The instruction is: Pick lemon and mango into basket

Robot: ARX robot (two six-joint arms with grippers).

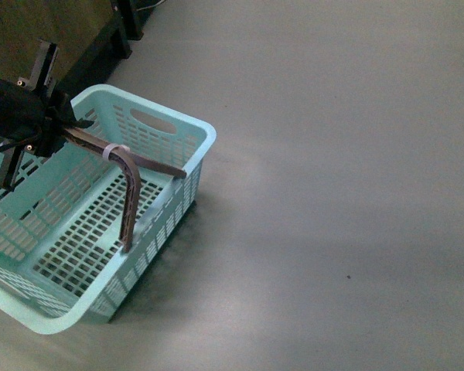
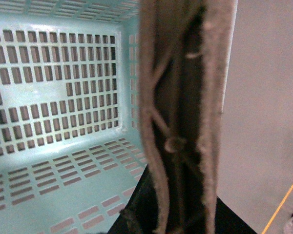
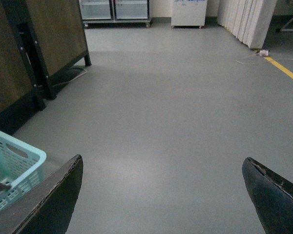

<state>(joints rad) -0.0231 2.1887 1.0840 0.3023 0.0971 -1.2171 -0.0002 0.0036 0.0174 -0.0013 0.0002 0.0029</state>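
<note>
Basket (image 1: 178,124): teal, slotted, standing on grey floor (image 1: 332,193) at the robot's left front, its slotted bottom in plain sight in the left wrist view (image 2: 63,97); one corner also shows in the right wrist view (image 3: 14,161). Handle (image 1: 127,193): brown, with a white band (image 1: 116,151) at its bend, raised above the basket and clamped at its top by the left gripper (image 1: 66,127); it fills the left wrist view as a blurred upright bar (image 2: 176,122). Right gripper (image 3: 163,195): jaws spread wide over bare floor beside the basket, clear of it, holding nothing.
</note>
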